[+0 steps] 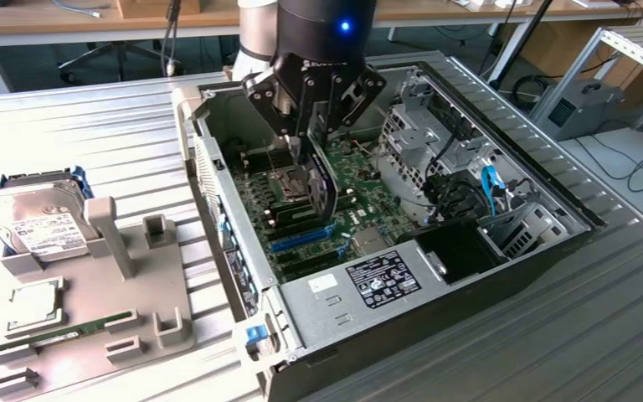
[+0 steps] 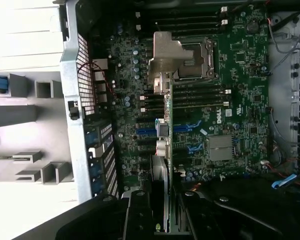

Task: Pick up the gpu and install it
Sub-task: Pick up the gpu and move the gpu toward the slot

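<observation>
In the exterior view my gripper is shut on the gpu, a dark flat card that hangs on edge inside the open computer case. The card is over the green motherboard, a little above and behind the blue expansion slots. The wrist view looks down the gpu edge-on, with my gripper clamped on its near end. Its far end lies over the empty processor socket, and the blue slots run out to either side of it.
A grey parts holder stands at the exterior view's left with a hard drive, a processor and a memory stick. Inside the case are the power supply, a metal drive cage and blue cables.
</observation>
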{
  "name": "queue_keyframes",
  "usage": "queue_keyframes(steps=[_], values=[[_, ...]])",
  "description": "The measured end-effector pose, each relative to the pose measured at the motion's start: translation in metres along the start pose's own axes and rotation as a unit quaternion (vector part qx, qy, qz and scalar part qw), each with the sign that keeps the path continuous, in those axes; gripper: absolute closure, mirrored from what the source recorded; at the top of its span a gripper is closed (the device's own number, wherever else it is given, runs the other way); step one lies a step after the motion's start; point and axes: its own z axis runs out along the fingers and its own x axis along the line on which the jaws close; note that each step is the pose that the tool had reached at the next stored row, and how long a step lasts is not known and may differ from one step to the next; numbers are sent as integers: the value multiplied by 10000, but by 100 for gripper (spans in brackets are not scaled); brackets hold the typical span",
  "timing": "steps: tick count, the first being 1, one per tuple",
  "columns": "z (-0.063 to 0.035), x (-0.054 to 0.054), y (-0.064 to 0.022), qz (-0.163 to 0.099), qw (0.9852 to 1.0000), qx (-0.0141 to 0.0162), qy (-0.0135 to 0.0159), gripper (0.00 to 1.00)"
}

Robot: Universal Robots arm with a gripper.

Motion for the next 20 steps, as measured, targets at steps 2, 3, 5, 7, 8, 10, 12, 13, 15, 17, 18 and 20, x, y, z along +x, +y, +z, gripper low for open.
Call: queue_keyframes(steps=[2, 3, 5, 7, 8, 10, 12, 13, 15, 17, 18, 20], values=[[5, -18, 2, 0, 10000, 3, 0, 74], [7, -26, 3, 0, 10000, 5, 0, 74], [12, -43, 5, 0, 10000, 8, -1, 74], [16, -61, 7, -1, 10000, 11, -1, 74], [19, -71, 8, 0, 10000, 12, -1, 74], [22, -87, 9, 0, 10000, 16, -1, 74], [29, -113, 12, 0, 10000, 20, -2, 74], [31, -121, 13, 0, 10000, 22, -2, 74], [35, -139, 15, -1, 10000, 25, -2, 74], [39, -156, 17, -1, 10000, 27, -2, 74], [40, -164, 18, -1, 10000, 29, -2, 74], [45, -180, 20, -1, 10000, 32, -3, 74]])
